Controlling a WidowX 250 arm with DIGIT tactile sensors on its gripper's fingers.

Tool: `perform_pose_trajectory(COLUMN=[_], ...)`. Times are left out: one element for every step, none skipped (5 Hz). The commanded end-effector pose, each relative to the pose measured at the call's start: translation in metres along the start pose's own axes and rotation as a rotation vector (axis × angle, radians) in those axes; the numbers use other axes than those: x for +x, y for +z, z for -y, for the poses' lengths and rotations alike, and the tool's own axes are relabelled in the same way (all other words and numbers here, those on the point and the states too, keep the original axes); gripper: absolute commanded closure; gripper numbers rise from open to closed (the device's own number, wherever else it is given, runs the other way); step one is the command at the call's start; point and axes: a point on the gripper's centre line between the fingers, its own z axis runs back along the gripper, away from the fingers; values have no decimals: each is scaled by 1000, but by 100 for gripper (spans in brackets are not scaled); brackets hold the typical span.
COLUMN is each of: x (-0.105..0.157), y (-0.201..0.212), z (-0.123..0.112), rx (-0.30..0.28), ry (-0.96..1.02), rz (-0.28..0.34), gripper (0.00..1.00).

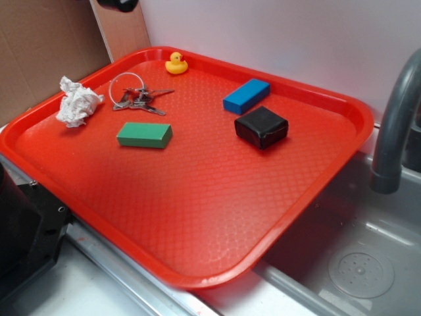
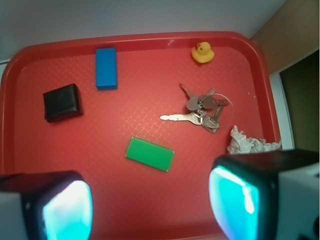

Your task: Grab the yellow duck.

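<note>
The yellow duck (image 1: 175, 63) is a tiny rubber toy with an orange beak, standing at the far edge of the red tray (image 1: 197, 217). The wrist view shows the duck (image 2: 202, 52) near the tray's top right corner. My gripper (image 2: 150, 207) hangs high above the tray, open, its two cyan pads wide apart with bare tray between them. The duck lies far from the fingers, beyond the keys. In the exterior view only a dark part of the arm shows at the top edge.
On the tray lie a bunch of keys (image 2: 202, 110), a green block (image 2: 149, 154), a blue block (image 2: 106, 68), a black block (image 2: 62, 102) and a crumpled white paper (image 2: 247, 144). A sink with a grey faucet (image 1: 395, 125) sits to the right.
</note>
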Motion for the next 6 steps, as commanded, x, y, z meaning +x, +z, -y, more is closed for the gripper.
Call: perform_pose_trajectory(x=[40, 57, 65, 76, 91, 103], y=[-42, -68, -91, -110, -130, -152], z=[-31, -53, -78, -91, -99, -106], rx=[-14, -17, -12, -38, -25, -6], ry=[123, 137, 133, 62, 77, 92], rz=[-26, -2, 30, 97, 83, 56], gripper=[0, 0, 0, 0, 0, 0])
